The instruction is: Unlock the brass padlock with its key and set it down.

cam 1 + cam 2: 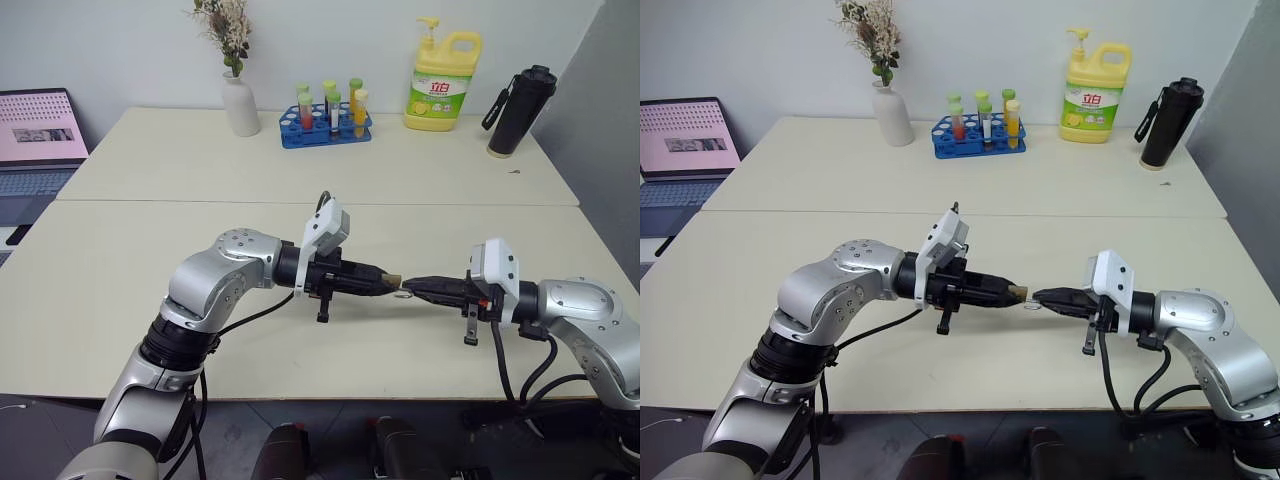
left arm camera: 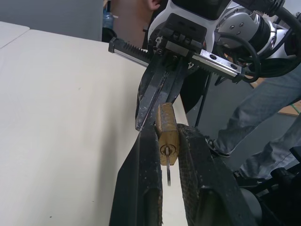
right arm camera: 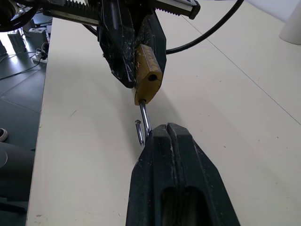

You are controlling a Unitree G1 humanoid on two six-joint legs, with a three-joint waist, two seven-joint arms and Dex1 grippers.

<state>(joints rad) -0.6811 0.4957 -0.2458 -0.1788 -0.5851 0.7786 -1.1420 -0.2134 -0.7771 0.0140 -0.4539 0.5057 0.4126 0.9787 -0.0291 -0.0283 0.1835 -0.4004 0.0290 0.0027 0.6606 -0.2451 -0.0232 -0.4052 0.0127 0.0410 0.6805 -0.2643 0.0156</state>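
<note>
I had the brass padlock point(image 2: 167, 134) clamped by its body in my left end effector point(image 1: 385, 283), in the air above the counter point(image 1: 150, 300), the key point(image 2: 168, 170) seated in its keyhole. My right end effector point(image 3: 160, 134) was pinched shut beside the silvery shackle point(image 3: 142, 123), whose free end stood out of the body. The lock looked small, stiff and slick, so I judged a grip on its flat sides safest. The near counter edge lay close beneath; bare surface beyond offered room for setting it down.
</note>
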